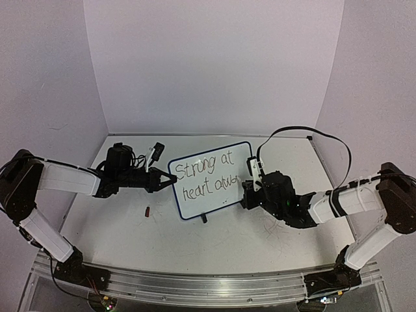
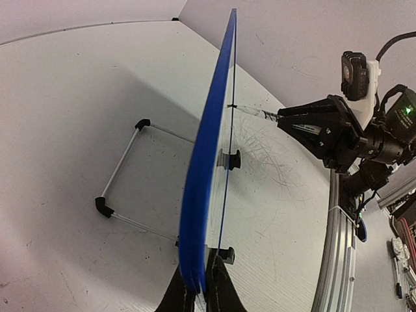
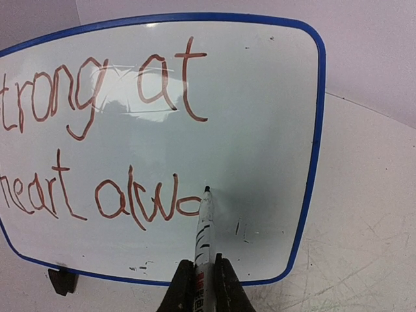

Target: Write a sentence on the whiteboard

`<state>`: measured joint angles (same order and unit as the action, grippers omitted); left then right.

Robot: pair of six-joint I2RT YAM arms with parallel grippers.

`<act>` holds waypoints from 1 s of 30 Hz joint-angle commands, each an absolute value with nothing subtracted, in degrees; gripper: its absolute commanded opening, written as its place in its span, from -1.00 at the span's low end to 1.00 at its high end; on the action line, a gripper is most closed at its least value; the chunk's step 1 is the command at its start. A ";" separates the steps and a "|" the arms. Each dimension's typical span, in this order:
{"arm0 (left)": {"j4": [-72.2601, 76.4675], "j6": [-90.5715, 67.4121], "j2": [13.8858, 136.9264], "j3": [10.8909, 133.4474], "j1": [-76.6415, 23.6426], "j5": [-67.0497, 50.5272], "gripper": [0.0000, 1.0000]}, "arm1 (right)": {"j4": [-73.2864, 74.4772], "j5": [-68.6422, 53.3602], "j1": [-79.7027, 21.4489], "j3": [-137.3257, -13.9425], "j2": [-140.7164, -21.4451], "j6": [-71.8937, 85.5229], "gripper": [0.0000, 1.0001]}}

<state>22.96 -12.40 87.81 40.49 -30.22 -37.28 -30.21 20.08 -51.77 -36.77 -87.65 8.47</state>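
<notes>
The whiteboard (image 1: 208,203) stands upright at mid-table, white with a blue rim. My left gripper (image 1: 170,180) is shut on its left edge; the left wrist view shows the board (image 2: 208,182) edge-on between those fingers (image 2: 203,286). The sentence (image 1: 203,170) reads "Strong at" over "heart alwa". My right gripper (image 1: 249,188) is shut on a white marker (image 3: 204,224) in front of the board's face (image 3: 260,97). The marker's tip touches the board just right of the last letter of the sentence (image 3: 97,91). The right gripper (image 3: 203,270) sits low near the board's bottom rim.
A small dark red cap-like piece (image 1: 148,210) lies on the table left of the board. A black object (image 1: 156,150) sits behind the left gripper. A wire stand (image 2: 123,175) props the board from behind. The metal rail (image 1: 195,283) runs along the near edge.
</notes>
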 commanded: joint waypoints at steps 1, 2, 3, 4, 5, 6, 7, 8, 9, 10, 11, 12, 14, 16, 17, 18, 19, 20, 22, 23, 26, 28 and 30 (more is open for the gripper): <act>19.25 -8.41 87.84 40.96 -29.44 -30.39 -1.00 | -29.00 18.87 -51.36 -36.58 -87.17 9.72 -1.00; 19.25 -8.42 87.81 40.96 -29.45 -30.39 -1.00 | -28.65 18.73 -51.40 -36.18 -86.94 9.95 -1.00; 19.25 -8.43 87.83 40.98 -29.45 -30.40 -1.00 | -28.30 18.67 -51.41 -35.82 -86.73 10.16 -1.00; 19.25 -8.44 87.88 41.02 -29.46 -30.39 -1.00 | -27.97 18.71 -51.41 -35.49 -86.56 10.24 -1.00; 19.26 -8.44 87.89 41.03 -29.48 -30.39 -1.00 | -27.78 18.78 -51.40 -35.24 -86.42 10.28 -1.00; 19.24 -8.44 87.91 41.04 -29.45 -30.41 -1.00 | -27.63 18.89 -51.38 -34.97 -86.32 10.28 -1.00; 19.23 -8.44 87.92 41.04 -29.45 -30.41 -1.00 | -27.55 18.96 -51.41 -34.91 -86.28 10.25 -1.00; 19.24 -8.44 87.89 41.04 -29.44 -30.42 -1.00 | -27.46 19.02 -51.42 -34.87 -86.22 10.20 -1.00; 19.25 -8.51 87.89 41.04 -29.44 -30.41 -1.00 | -27.42 18.95 -51.42 -34.90 -86.14 10.11 -1.00; 19.25 -8.52 87.89 41.04 -29.44 -30.41 -1.00 | -27.41 19.09 -51.42 -35.02 -86.14 10.04 -1.00; 19.25 -8.53 87.87 41.04 -29.45 -30.39 -1.00 | -27.39 19.39 -51.41 -35.08 -86.15 9.98 -1.00; 19.24 -8.53 87.80 41.04 -29.46 -30.33 -1.00 | -27.31 19.79 -51.40 -35.14 -86.12 9.86 -1.00; 19.12 -8.58 87.67 40.92 -29.44 -30.32 -1.00 | -27.24 20.96 -51.39 -35.17 -85.59 9.68 -1.00; 19.16 -8.53 87.56 40.80 -29.47 -30.10 -1.00 | -27.50 21.61 -51.34 -34.60 -83.94 9.53 -1.00; 19.16 -8.53 87.54 40.73 -29.45 -30.13 -1.00 | -28.26 21.65 -51.36 -33.95 -82.64 9.26 -1.00; 19.11 -8.53 87.59 40.66 -29.44 -30.09 -1.00 | -29.35 21.12 -51.38 -33.23 -81.04 8.71 -1.00; 19.13 -8.53 87.62 40.67 -29.45 -30.07 -1.00 | -30.63 20.13 -51.37 -32.26 -79.25 7.95 -1.00; 19.12 -8.53 87.66 40.69 -29.45 -30.06 -1.00 | -31.93 19.47 -51.32 -31.60 -78.15 7.17 -1.00; 19.16 -8.49 87.80 40.80 -29.48 -30.13 -1.00 | -32.81 19.01 -50.98 -31.72 -77.94 6.45 -1.00; 19.16 -8.45 87.90 40.87 -29.50 -30.16 -1.00 | -32.98 18.75 -50.71 -32.20 -78.46 6.15 -1.00; 19.08 -8.46 88.05 41.12 -29.43 -30.35 -1.00 | -33.19 17.28 -50.49 -34.52 -81.13 5.69 -1.00; 19.07 -8.50 87.91 41.18 -29.49 -30.44 -1.00 | -33.51 16.56 -50.50 -35.74 -82.35 5.33 -1.00; 19.07 -8.59 87.73 41.11 -29.46 -30.36 -1.00 | -33.75 16.87 -50.47 -36.58 -83.18 5.02 -1.00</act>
